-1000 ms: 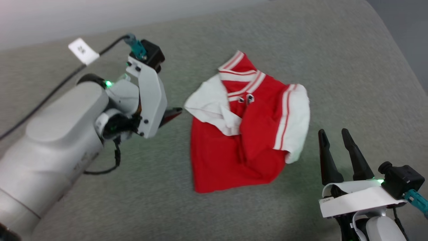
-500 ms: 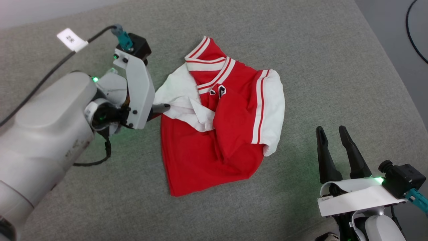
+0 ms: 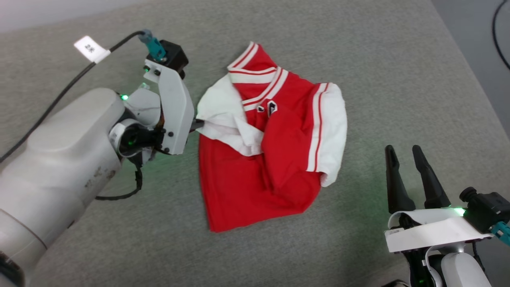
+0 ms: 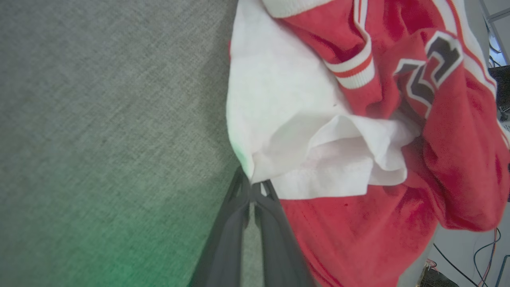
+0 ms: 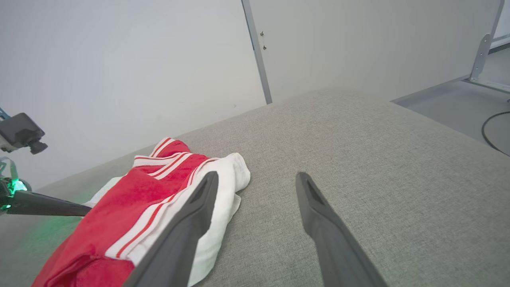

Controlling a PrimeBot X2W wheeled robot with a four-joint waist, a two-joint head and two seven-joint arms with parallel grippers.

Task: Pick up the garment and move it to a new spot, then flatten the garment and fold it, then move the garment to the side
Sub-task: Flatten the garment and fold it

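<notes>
The garment [image 3: 279, 159] lies crumpled on the grey padded surface [image 3: 358, 52]: a small red shirt with white sleeves, white stripe trim and a dark logo. My left gripper [image 3: 198, 124] comes in from the left, shut on the edge of the near white sleeve. In the left wrist view the two dark fingers [image 4: 239, 215] meet at the sleeve's corner, with the garment [image 4: 398, 239] spreading to the right. My right gripper [image 3: 404, 153] stands open to the right of the shirt, apart from it. In the right wrist view my right gripper [image 5: 257, 177] is open, with the garment [image 5: 131, 191] at the left.
A black cable with a white tag [image 3: 91, 49] runs to the left wrist camera. The grey surface curves down at its right edge to a floor with a dark cable [image 3: 500, 40]. A pale wall [image 5: 119, 59] stands behind the surface.
My left gripper reached the white sleeve's edge and shut on it. The head camera shifted, so the whole picture moved. My right gripper stayed open.
</notes>
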